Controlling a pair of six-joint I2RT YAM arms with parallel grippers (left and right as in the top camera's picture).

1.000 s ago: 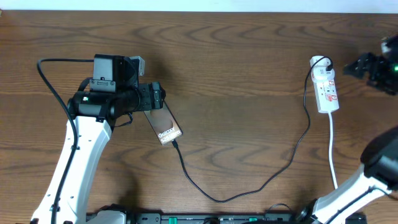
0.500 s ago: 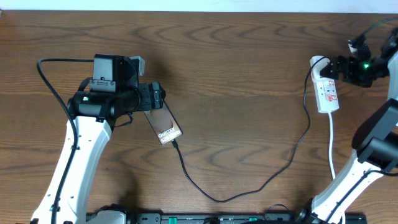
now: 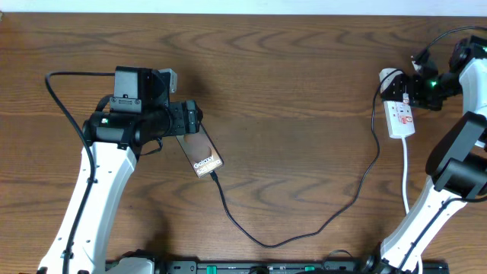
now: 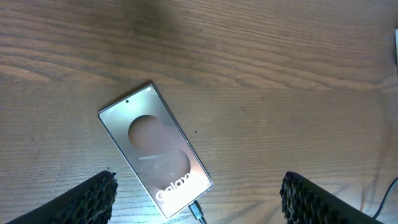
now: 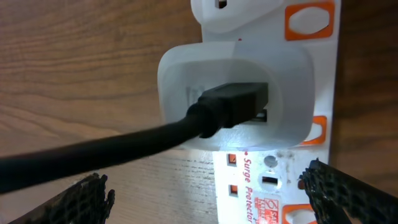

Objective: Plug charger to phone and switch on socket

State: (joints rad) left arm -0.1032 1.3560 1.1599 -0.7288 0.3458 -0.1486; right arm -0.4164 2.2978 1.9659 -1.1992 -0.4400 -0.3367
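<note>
Right gripper gaping over socket, white adapter and charger beneath, left gripper gaping above phone

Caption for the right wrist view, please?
Open right hand poised over the socket, the charger plugged into its white adapter.

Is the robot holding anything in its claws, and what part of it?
Nothing is held. The left claw hangs open above the phone, and the right claw is open over the socket, gripping neither.
</note>
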